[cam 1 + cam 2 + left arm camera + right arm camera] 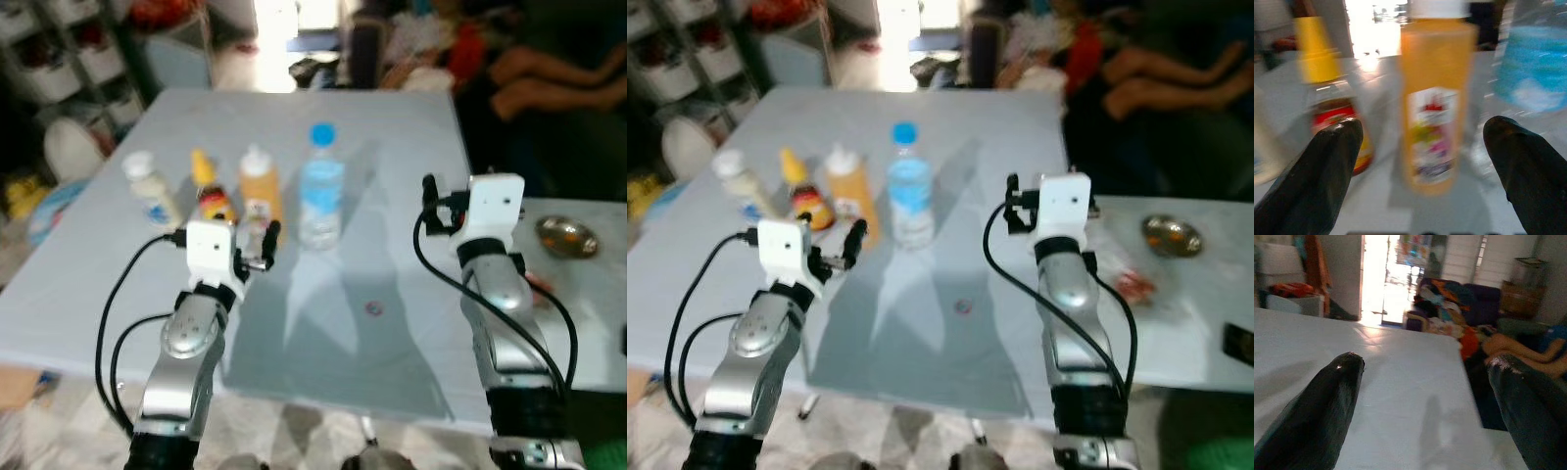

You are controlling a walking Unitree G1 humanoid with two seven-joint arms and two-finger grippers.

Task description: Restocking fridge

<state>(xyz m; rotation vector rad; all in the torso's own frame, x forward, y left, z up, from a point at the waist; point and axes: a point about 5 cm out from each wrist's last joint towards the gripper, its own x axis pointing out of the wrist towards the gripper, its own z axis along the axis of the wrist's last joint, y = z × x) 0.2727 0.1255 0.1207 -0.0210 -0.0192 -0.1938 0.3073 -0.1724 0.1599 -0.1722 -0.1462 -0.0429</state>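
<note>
Pincers both gape wide: left pincer (1420, 147) faces orange bottle (1434, 98), right pincer (1425, 391) over table (1400, 382)

The table top (392, 186) looks smooth and matt, the water bottle (320, 191) clear glossy plastic, the bowl (566, 236) shiny metal.

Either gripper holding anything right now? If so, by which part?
Nothing held. The left gripper is open, its fingers facing the orange bottle without touching it. The right gripper is open over the bare table.
</note>
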